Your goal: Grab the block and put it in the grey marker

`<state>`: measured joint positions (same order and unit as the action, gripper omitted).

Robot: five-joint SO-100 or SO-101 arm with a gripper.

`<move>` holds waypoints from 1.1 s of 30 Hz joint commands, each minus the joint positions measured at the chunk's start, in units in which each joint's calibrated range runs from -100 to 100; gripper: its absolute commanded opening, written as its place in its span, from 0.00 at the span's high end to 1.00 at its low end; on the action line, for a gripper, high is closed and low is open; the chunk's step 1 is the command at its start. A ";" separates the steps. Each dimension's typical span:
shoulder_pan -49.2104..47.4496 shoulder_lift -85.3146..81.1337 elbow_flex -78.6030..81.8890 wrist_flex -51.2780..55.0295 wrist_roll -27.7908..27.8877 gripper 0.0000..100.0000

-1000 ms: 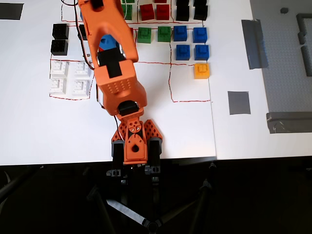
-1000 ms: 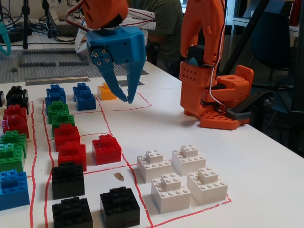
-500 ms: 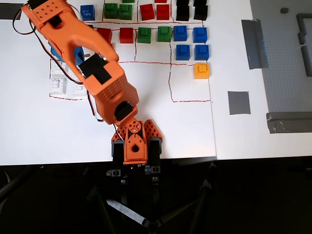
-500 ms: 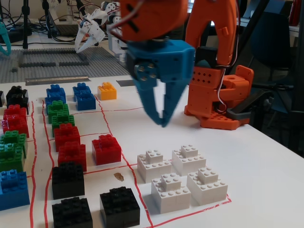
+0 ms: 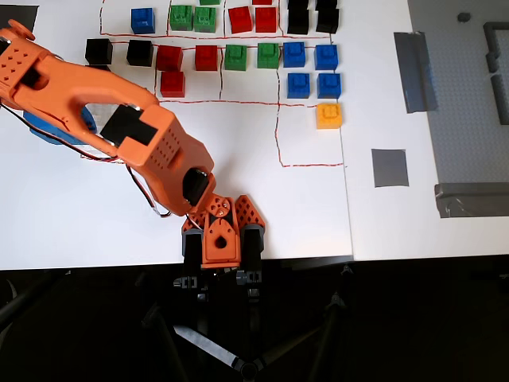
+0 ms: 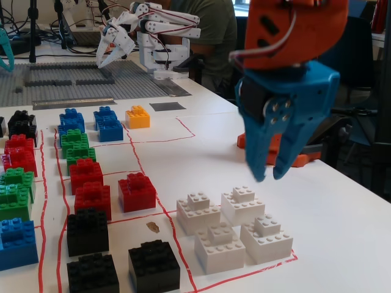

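On the white surface (image 6: 342, 232), in the fixed view, I see four white bricks grouped in a red-lined corner at the near right. The block (image 6: 242, 205), the far right one of the four, lies just below my gripper (image 6: 272, 175). The blue fingers (image 6: 256, 160) point down with a narrow gap between their tips, holding nothing and not touching any brick. In the overhead view the orange arm (image 5: 143, 143) stretches to the left and hides the white bricks. The grey marker (image 5: 390, 167) lies flat and bare far to the right in that view, well apart from the gripper. An orange-yellow brick (image 5: 328, 115) sits between them, beside rows of blue, green, red and black bricks.
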<state>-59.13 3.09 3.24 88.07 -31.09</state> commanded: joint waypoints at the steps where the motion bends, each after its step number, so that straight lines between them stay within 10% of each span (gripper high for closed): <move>1: -0.60 -2.49 -4.83 0.76 -0.59 0.84; 33: 3.39 3.64 5.07 -2.59 -1.90 0.77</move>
<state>-57.81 7.79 9.80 86.22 -32.41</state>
